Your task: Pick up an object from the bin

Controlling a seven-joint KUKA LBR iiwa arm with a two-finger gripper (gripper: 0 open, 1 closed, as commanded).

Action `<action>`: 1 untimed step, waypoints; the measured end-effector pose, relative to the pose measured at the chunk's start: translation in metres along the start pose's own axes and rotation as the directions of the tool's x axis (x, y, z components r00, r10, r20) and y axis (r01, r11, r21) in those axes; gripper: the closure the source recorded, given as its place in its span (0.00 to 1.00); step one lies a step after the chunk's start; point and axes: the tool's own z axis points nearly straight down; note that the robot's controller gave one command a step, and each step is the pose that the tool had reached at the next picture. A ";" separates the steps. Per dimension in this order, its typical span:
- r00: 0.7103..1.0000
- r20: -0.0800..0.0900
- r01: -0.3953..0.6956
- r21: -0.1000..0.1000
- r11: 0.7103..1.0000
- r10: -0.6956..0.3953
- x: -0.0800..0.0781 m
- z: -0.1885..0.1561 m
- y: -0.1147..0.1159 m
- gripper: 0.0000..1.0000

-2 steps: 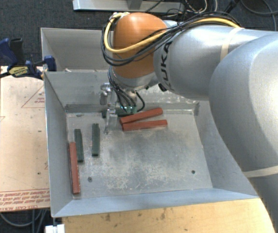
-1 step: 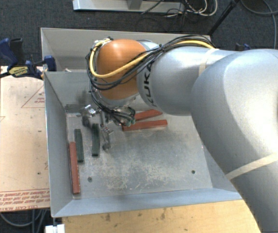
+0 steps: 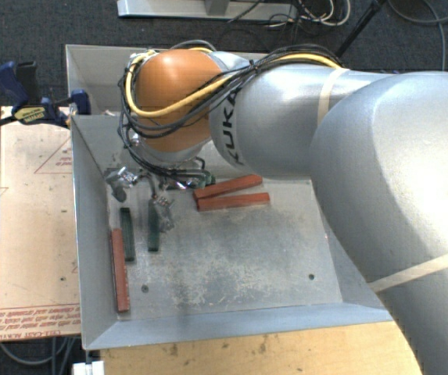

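We see a grey metal bin (image 3: pixel 231 287) with a scuffed floor, standing on a light wooden tabletop. The hand (image 3: pixel 140 198) hangs spread near the left wall, just above two dark green sticks (image 3: pixel 127 237). A long red stick (image 3: pixel 120 272) lies along that wall, and two red blocks (image 3: pixel 231 195) lie to the hand's right. The lower right floor is open.

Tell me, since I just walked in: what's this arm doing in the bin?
The KUKA arm's gripper hangs low in the grey bin, near the wall on the view's left, open and holding nothing. Just below it in the view lie two dark green bars, with a long reddish-brown strip beside them. Two reddish-brown blocks lie to its right. Nothing is picked yet.
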 end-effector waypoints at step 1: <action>0.907 -0.002 0.422 -0.003 0.907 -0.422 0.001 0.000 0.010 0.00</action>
